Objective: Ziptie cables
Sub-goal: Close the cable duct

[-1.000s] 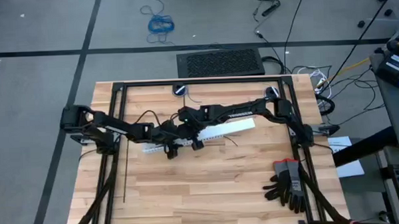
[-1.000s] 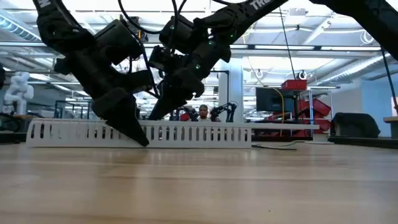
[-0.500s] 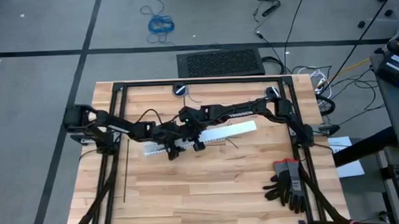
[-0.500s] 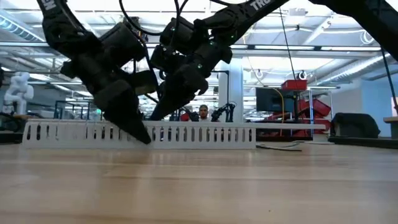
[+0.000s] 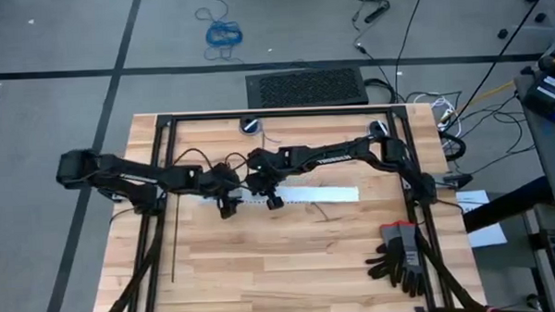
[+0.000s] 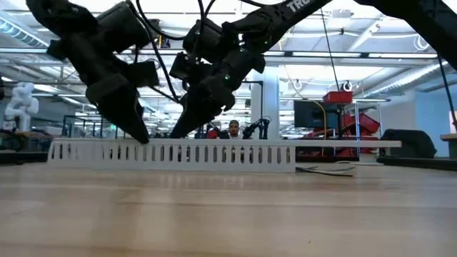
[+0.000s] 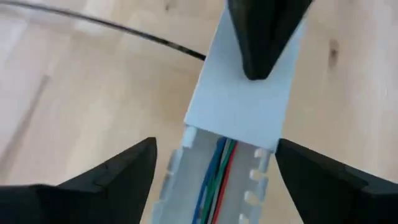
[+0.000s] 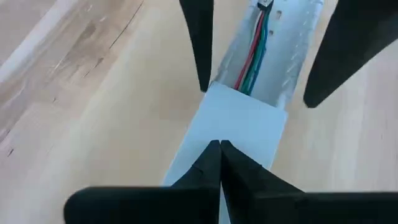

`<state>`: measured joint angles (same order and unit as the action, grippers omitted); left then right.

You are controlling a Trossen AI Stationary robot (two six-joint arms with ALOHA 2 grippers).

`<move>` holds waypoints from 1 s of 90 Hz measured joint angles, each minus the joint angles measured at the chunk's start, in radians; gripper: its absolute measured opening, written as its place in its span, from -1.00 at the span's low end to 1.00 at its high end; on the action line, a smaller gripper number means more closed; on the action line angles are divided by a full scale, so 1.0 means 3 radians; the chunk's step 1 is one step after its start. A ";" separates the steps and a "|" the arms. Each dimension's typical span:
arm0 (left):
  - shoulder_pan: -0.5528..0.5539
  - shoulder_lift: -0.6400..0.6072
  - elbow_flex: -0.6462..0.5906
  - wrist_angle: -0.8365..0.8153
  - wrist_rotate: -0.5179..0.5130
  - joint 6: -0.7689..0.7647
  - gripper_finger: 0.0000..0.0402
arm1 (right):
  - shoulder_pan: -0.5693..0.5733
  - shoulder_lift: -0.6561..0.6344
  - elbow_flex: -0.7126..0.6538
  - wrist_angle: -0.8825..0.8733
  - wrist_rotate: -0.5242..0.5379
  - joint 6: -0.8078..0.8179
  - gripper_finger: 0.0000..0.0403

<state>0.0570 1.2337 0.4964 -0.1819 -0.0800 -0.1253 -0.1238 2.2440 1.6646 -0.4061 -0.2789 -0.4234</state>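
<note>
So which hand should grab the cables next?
Probably the left hand: it is open, straddling the uncovered duct end where the cables show. The right hand is shut, tip on the cover.

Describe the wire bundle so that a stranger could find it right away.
On the wooden table, find the long white slotted duct at the middle. The thin blue, green and red cables lie lengthwise inside its open channel, unlike the black strip lying on the bare wood.
</note>
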 joint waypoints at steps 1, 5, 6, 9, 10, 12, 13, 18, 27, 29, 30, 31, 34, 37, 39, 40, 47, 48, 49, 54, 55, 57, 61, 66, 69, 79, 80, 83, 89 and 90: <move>-0.0002 -0.0002 -0.0008 -0.0009 -0.0016 0.0012 0.61 | 0.0000 0.0000 0.0000 0.0000 -0.0001 -0.0001 -1.00; -0.0006 0.0000 -0.0036 -0.0039 -0.0037 0.0083 0.61 | 0.0000 0.0000 0.0000 -0.0001 -0.0003 -0.0001 -1.00; -0.0006 0.0002 -0.0040 -0.0052 -0.0038 0.0103 0.61 | 0.0000 0.0000 0.0000 -0.0001 -0.0003 -0.0001 -1.00; -0.0007 0.0010 -0.0053 -0.0091 -0.0040 0.0174 0.61 | 0.0000 0.0000 0.0000 -0.0001 -0.0005 -0.0002 -1.00; -0.0007 0.0014 -0.0056 -0.0094 -0.0038 0.0207 0.61 | 0.0000 0.0000 0.0000 -0.0002 -0.0006 -0.0004 -1.00; -0.0009 0.0022 -0.0061 -0.0091 -0.0037 0.0266 0.61 | 0.0000 0.0000 0.0000 -0.0003 -0.0009 -0.0008 -1.00; -0.0013 0.0024 -0.0063 -0.0086 -0.0037 0.0291 0.61 | 0.0000 0.0000 0.0000 -0.0003 -0.0011 -0.0010 -1.00; -0.0020 0.0029 -0.0085 -0.0049 -0.0037 0.0363 0.61 | 0.0000 0.0000 0.0000 -0.0003 -0.0016 -0.0011 -1.00; -0.0020 0.0029 -0.0137 0.0003 -0.0035 0.0455 0.61 | 0.0000 0.0000 0.0001 -0.0016 -0.0023 -0.0011 -1.00; -0.0020 0.0027 -0.0159 0.0038 -0.0035 0.0468 0.61 | 0.0000 0.0000 0.0001 -0.0023 -0.0030 -0.0011 -1.00; -0.0020 0.0027 -0.0173 0.0062 -0.0035 0.0473 0.61 | 0.0000 0.0000 0.0001 -0.0028 -0.0036 -0.0011 -1.00; -0.0020 0.0027 -0.0189 0.0089 -0.0035 0.0477 0.61 | 0.0000 0.0000 0.0001 -0.0033 -0.0039 -0.0011 -1.00; -0.0020 0.0029 -0.0236 0.0175 -0.0027 0.0503 0.61 | 0.0000 0.0000 0.0001 -0.0039 -0.0047 -0.0011 -1.00; -0.0020 0.0029 -0.0288 0.0269 -0.0025 0.0519 0.61 | 0.0001 -0.0001 0.0001 -0.0039 -0.0048 -0.0011 -1.00; -0.0020 0.0029 -0.0325 0.0336 -0.0025 0.0525 0.61 | 0.0001 -0.0001 0.0001 -0.0039 -0.0050 -0.0010 -1.00; -0.0020 0.0029 -0.0343 0.0370 -0.0025 0.0526 0.61 | 0.0001 -0.0001 0.0001 -0.0039 -0.0050 -0.0009 -1.00; -0.0020 0.0029 -0.0488 0.0694 -0.0018 0.0529 0.61 | 0.0001 -0.0001 0.0001 -0.0039 -0.0054 -0.0005 -1.00; -0.0020 0.0029 -0.0513 0.0749 -0.0016 0.0529 0.61 | 0.0001 -0.0001 0.0001 -0.0039 -0.0054 0.0000 -1.00; -0.0020 0.0029 -0.0538 0.0804 -0.0016 0.0529 0.61 | 0.0001 -0.0001 0.0001 -0.0039 -0.0054 0.0004 -1.00; -0.0020 0.0029 -0.0637 0.1047 -0.0014 0.0536 0.61 | 0.0001 -0.0001 0.0001 -0.0039 -0.0054 0.0004 -1.00; -0.0020 0.0029 -0.0654 0.1088 -0.0013 0.0538 0.61 | 0.0001 -0.0001 0.0001 -0.0039 -0.0055 0.0004 -1.00; -0.0020 0.0029 -0.0690 0.1167 -0.0011 0.0542 0.61 | 0.0001 -0.0001 0.0001 -0.0039 -0.0060 0.0005 -1.00; -0.0020 0.0029 -0.0759 0.1320 -0.0010 0.0558 0.61 | 0.0000 -0.0001 0.0001 -0.0039 -0.0083 0.0013 -1.00; -0.0021 0.0029 -0.0831 0.1470 -0.0001 0.0563 0.61 | 0.0000 -0.0001 0.0001 -0.0039 -0.0119 0.0042 -1.00; -0.0021 0.0029 -0.0869 0.1543 0.0002 0.0564 0.61 | 0.0000 -0.0001 0.0001 -0.0041 -0.0125 0.0052 -1.00; -0.0023 0.0029 -0.0976 0.1712 0.0010 0.0603 0.57 | -0.0023 -0.0001 0.0001 -0.0045 -0.0162 0.0078 -1.00; -0.0023 0.0029 -0.0987 0.1729 0.0012 0.0606 0.56 | -0.0024 -0.0001 0.0001 -0.0045 -0.0165 0.0079 -1.00; -0.0024 0.0029 -0.1018 0.1773 0.0018 0.0613 0.53 | -0.0024 -0.0001 0.0000 -0.0045 -0.0167 0.0089 -1.00; -0.0023 0.0029 -0.1059 0.1856 0.0036 0.0621 0.46 | -0.0024 -0.0001 0.0000 -0.0045 -0.0164 0.0103 -1.00; -0.0024 0.0029 -0.1064 0.1871 0.0040 0.0625 0.45 | -0.0024 -0.0001 0.0000 -0.0045 -0.0164 0.0104 -1.00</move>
<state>0.0498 1.2423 0.1772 0.3793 -0.0681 0.0623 -0.1310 2.2436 1.6646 -0.4194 -0.3282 -0.3923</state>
